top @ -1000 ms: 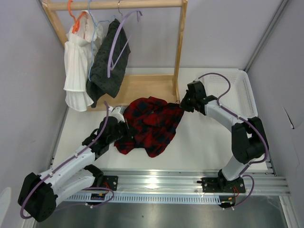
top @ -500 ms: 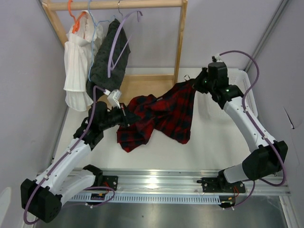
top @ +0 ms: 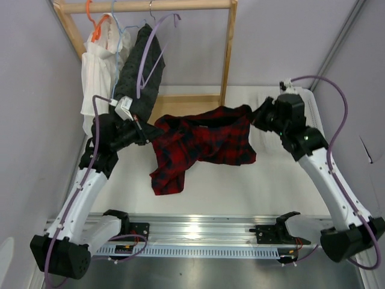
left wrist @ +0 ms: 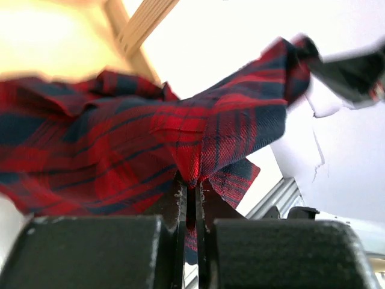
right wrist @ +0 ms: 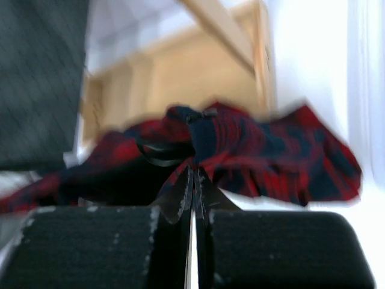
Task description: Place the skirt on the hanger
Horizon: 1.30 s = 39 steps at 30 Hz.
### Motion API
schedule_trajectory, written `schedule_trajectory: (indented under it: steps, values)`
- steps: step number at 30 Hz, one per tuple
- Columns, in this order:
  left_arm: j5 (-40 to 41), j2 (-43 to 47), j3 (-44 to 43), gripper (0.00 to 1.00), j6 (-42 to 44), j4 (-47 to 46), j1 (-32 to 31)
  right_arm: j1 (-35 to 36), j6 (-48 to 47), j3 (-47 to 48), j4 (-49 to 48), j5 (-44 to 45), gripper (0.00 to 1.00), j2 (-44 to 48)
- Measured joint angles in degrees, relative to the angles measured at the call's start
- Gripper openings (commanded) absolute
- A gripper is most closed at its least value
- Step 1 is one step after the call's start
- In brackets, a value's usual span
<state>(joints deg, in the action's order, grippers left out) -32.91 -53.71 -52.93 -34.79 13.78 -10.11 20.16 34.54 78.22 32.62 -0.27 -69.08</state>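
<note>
Hanging between the two arms, the red-and-black checked skirt (top: 204, 141) is spread out, with one part drooping on its left side. The left gripper (top: 146, 135) is clamped on its left edge, and the right gripper (top: 255, 115) on its right corner. The lilac hanger (top: 147, 57) hangs on the wooden rail (top: 150, 6) behind, well apart from the skirt.

I'm looking into a robot test booth: plain grey panels (top: 30, 120) are closing in a white table (top: 264, 186), and an aluminium rail (top: 198, 232) is running along 6 o'clock.
</note>
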Motion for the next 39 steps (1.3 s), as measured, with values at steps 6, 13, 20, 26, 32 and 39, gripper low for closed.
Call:
schedule_trajectory:
  steps: [6, 13, 20, 26, 32, 39]
  values:
    - [-2.4, -8.0, 18.5, 0.0, -6.7, -11.0, 1.7, 5.0, 4.1, -20.4, -1.4, 3.2, 0.0, 9.9]
    - [-2.4, -16.4, 29.3, 0.09, -11.3, -19.7, 1.8, 7.3, 8.4, -35.8, -4.8, 5.3, 0.0, 7.6]
    - [-5.0, -17.0, 28.7, 0.5, -8.7, -22.7, 1.8, 7.5, 9.8, -38.4, -8.9, 5.4, 0.0, 4.6]
    - [-8.2, -9.5, 26.0, 0.55, -5.8, -20.3, 0.4, 8.4, 9.7, -35.3, -9.1, 5.5, 0.0, 3.0]
    - [0.5, -4.7, 14.4, 0.58, 1.4, -7.7, -6.4, 10.3, 9.4, -30.6, -8.9, 5.7, 0.0, 2.8]
    - [15.4, 4.0, 12.5, 0.65, 2.3, 4.6, -13.2, 11.8, 9.4, -29.0, -8.7, 5.9, 0.0, 2.8]
